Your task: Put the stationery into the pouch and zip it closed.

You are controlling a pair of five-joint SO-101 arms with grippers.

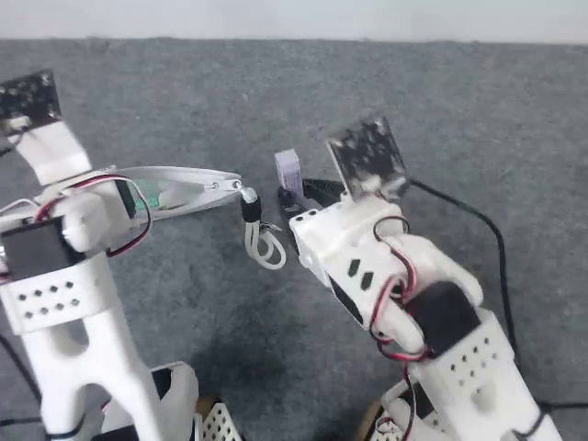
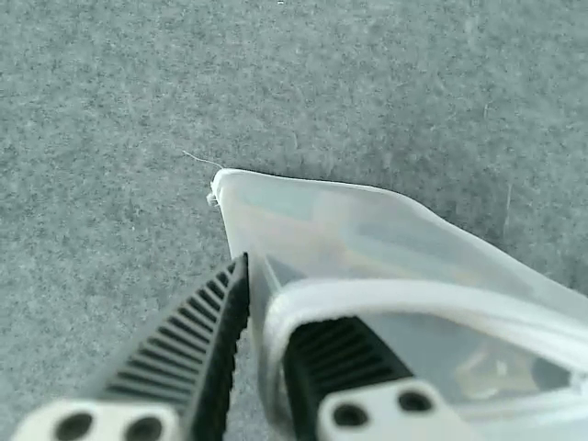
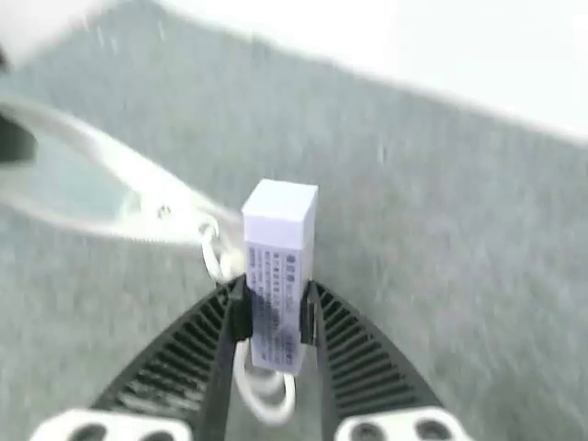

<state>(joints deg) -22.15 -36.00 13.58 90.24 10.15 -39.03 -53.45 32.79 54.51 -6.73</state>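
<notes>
Between the fingers of the right claw (image 3: 274,296) stands the eraser (image 3: 278,266), a small white block in a printed sleeve. It is upright and clamped on its lower half, with its top clear of the pads. The high view puts the eraser (image 1: 288,171) above the tabletop (image 1: 276,92), just beside the zip end of the pouch (image 1: 184,188) and not in it.

The pouch is translucent white and is held off the tabletop, lying lengthwise between the two arms. The left claw (image 2: 266,294) is closed on it at the far end from the eraser. The left wrist view shows one ribbed finger (image 2: 216,331) outside the wall of the pouch (image 2: 367,239) and the other dim behind it, under the white rim. From above that grip is hidden by the arm's own body.

The metal zip pull (image 1: 225,185) sits at the end nearest the eraser, with a white cord (image 1: 266,248) hanging from it in loops. In the right wrist view the pull (image 3: 163,213) and the pouch (image 3: 83,184) are soft, and the cord (image 3: 266,390) passes behind the eraser and is partly covered.

Something green shows through the pouch in the high view, though what it is cannot be told. The left wrist view gives only faint shapes there. A black cable (image 1: 478,225) runs over the grey tabletop beside the right arm.
</notes>
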